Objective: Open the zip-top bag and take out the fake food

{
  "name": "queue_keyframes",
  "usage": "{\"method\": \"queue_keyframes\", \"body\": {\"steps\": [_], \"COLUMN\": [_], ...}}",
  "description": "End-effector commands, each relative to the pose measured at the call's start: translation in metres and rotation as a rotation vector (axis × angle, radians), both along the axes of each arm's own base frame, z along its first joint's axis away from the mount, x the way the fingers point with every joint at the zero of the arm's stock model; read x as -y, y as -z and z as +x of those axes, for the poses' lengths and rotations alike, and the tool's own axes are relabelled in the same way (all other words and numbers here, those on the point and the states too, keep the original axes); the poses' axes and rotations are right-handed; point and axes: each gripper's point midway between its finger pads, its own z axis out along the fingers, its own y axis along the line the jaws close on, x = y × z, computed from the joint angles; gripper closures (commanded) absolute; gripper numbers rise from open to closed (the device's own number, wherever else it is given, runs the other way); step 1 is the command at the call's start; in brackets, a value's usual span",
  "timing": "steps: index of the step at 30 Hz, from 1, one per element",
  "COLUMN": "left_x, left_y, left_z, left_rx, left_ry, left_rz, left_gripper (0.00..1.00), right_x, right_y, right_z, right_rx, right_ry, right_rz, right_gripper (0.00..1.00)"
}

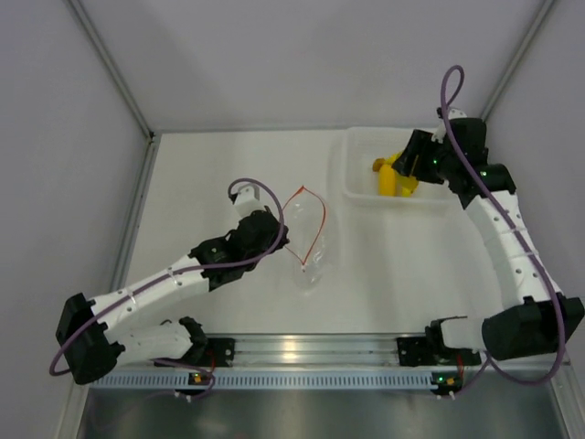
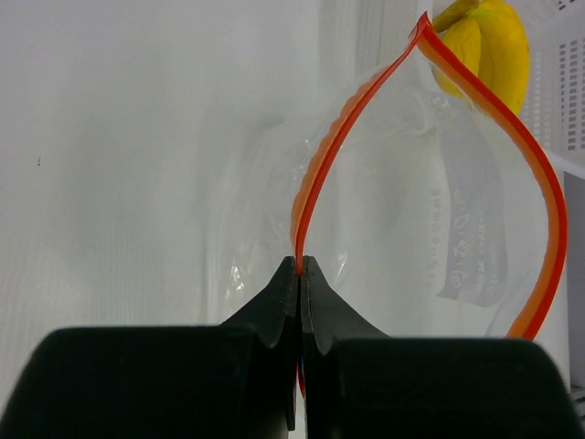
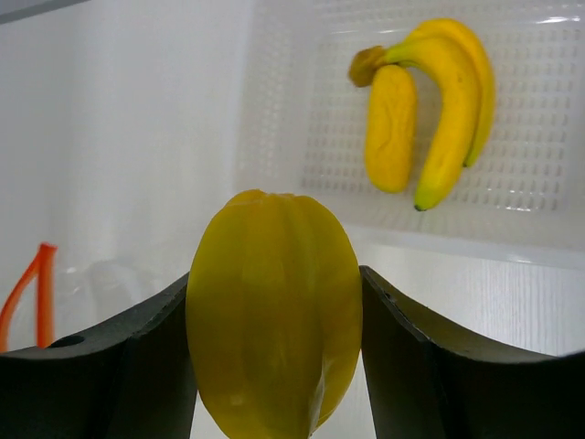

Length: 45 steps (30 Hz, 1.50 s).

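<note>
**A:** Where did everything sit, starting from the big things?

**B:** The white desk (image 1: 228,165) carried it all. The clear tray (image 1: 361,194) lay at its far right, and I placed the rest against that tray.

**A:** And the zip-top bag (image 1: 311,247)?

**B:** It was out on the desk, just off the tray's left side. Its mouth gaped, and the orange-red zipper strip (image 2: 315,174) bowed into a wide loop. The left tool (image 2: 301,267) was clamped tight on the middle of one side of that strip. I judged it was holding the bag up and propping the mouth open for the other arm.

**A:** Was anything inside it?

**B:** It looked empty to me, though the crinkled film made that hard to be sure of.

**A:** The fake food, then?

**B:** The banana bunch (image 3: 448,101) was lying on the tray's perforated floor, so that piece was out. The ridged fruit (image 3: 274,320) was gripped upright between the jaws of the right tool (image 3: 274,279), around the tray's middle.

**A:** Over the tray or short of it?

**B:** Over the tray. It seemed held there ready for dropping beside the bananas.
</note>
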Motion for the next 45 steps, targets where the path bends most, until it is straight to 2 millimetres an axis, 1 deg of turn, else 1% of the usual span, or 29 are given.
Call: {"method": "queue_keyframes", "body": {"steps": [1, 2, 4, 5, 7, 8, 9, 10, 11, 12, 13, 14, 16, 18, 19, 20, 22, 24, 25, 29, 31, 32, 35, 37, 39, 41, 42, 44, 45], "left_x": [-0.007, -0.011, -0.014, -0.017, -0.018, -0.021, -0.022, -0.023, -0.024, -0.025, -0.026, -0.027, -0.028, -0.029, -0.029, -0.029, -0.031, -0.034, -0.037, -0.042, -0.044, -0.046, -0.049, -0.055, -0.059, -0.061, -0.064, -0.064, -0.066], "left_y": [-0.01, -0.009, -0.009, -0.007, -0.008, -0.007, -0.006, -0.006, -0.005, -0.007, -0.007, -0.007, -0.009, -0.012, -0.013, -0.014, -0.017, -0.018, -0.018, -0.016, -0.017, -0.017, -0.022, -0.027, -0.03, -0.032, -0.034, -0.04, -0.042], "left_z": [0.0, 0.002, 0.001, 0.001, -0.002, -0.001, -0.002, -0.002, -0.002, -0.004, -0.005, -0.007, -0.01, -0.011, -0.013, -0.014, -0.015, -0.016, -0.015, -0.011, -0.007, -0.006, -0.001, 0.003, 0.008, 0.01, 0.012, 0.014, 0.016], "left_rx": [-0.001, -0.002, -0.004, -0.009, -0.015, -0.018, -0.026, -0.03, -0.033, -0.029, -0.034, -0.032, -0.03, -0.023, -0.021, -0.016, -0.012, -0.01, -0.011, -0.015, -0.017, -0.017, -0.009, -0.005, -0.006, -0.008, -0.007, -0.001, 0.003], "left_ry": [0.004, 0.001, 0.009, 0.011, 0.029, 0.034, 0.041, 0.05, 0.06, 0.068, 0.074, 0.086, 0.1, 0.115, 0.125, 0.138, 0.143, 0.145, 0.139, 0.129, 0.122, 0.119, 0.111, 0.092, 0.083, 0.082, 0.075, 0.081, 0.078], "left_rz": [-0.035, -0.028, -0.026, -0.015, -0.021, -0.016, -0.012, -0.012, -0.006, -0.007, 0.0, 0.003, 0.007, 0.01, 0.01, 0.018, 0.023, 0.038, 0.045, 0.078, 0.075, 0.079, 0.078, 0.078, 0.078, 0.075, 0.07, 0.057, 0.055], "left_gripper": [1.0, 1.0, 1.0, 1.0, 1.0, 1.0, 1.0, 1.0, 1.0, 1.0, 1.0, 1.0, 1.0, 1.0, 1.0, 1.0, 1.0, 1.0, 1.0, 1.0, 1.0, 1.0, 1.0, 1.0, 1.0, 1.0, 1.0, 1.0, 1.0], "right_x": [0.024, 0.041, 0.059, 0.07, 0.085, 0.089, 0.093, 0.096, 0.117, 0.12, 0.123, 0.127, 0.133, 0.137, 0.141, 0.141, 0.142, 0.142, 0.142, 0.141, 0.141, 0.141, 0.141, 0.14, 0.134, 0.128, 0.122, 0.1, 0.083], "right_y": [0.016, 0.033, 0.04, 0.055, 0.057, 0.077, 0.082, 0.078, 0.098, 0.103, 0.097, 0.114, 0.118, 0.132, 0.131, 0.139, 0.141, 0.148, 0.147, 0.14, 0.138, 0.134, 0.126, 0.119, 0.094, 0.08, 0.065, 0.049, 0.053], "right_z": [0.035, 0.047, 0.063, 0.073, 0.088, 0.098, 0.102, 0.111, 0.115, 0.118, 0.126, 0.128, 0.132, 0.133, 0.135, 0.136, 0.137, 0.137, 0.137, 0.136, 0.135, 0.134, 0.131, 0.128, 0.12, 0.113, 0.104, 0.095, 0.087], "right_rx": [0.011, -0.024, -0.031, -0.058, -0.062, -0.109, -0.123, -0.113, -0.173, -0.193, -0.184, -0.231, -0.243, -0.28, -0.282, -0.303, -0.321, -0.342, -0.345, -0.329, -0.328, -0.32, -0.313, -0.304, -0.256, -0.222, -0.186, -0.133, -0.13], "right_ry": [0.094, 0.165, 0.231, 0.282, 0.332, 0.341, 0.35, 0.347, 0.396, 0.399, 0.398, 0.405, 0.417, 0.413, 0.42, 0.412, 0.4, 0.394, 0.388, 0.377, 0.38, 0.381, 0.379, 0.379, 0.374, 0.368, 0.363, 0.32, 0.276], "right_rz": [0.031, 0.004, -0.046, -0.086, -0.11, -0.121, -0.128, -0.147, -0.184, -0.206, -0.221, -0.241, -0.25, -0.261, -0.268, -0.275, -0.289, -0.298, -0.3, -0.3, -0.3, -0.301, -0.298, -0.292, -0.28, -0.281, -0.286, -0.287, -0.284], "right_gripper": [0.94, 0.91, 0.9, 0.89, 0.89, 0.89, 0.89, 0.88, 0.85, 0.83, 0.83, 0.8, 0.78, 0.73, 0.7, 0.65, 0.63, 0.54, 0.5, 0.22, 0.18, 0.08, 0.01, 0.01, 0.01, 0.01, 0.0, 0.01, 0.01]}}
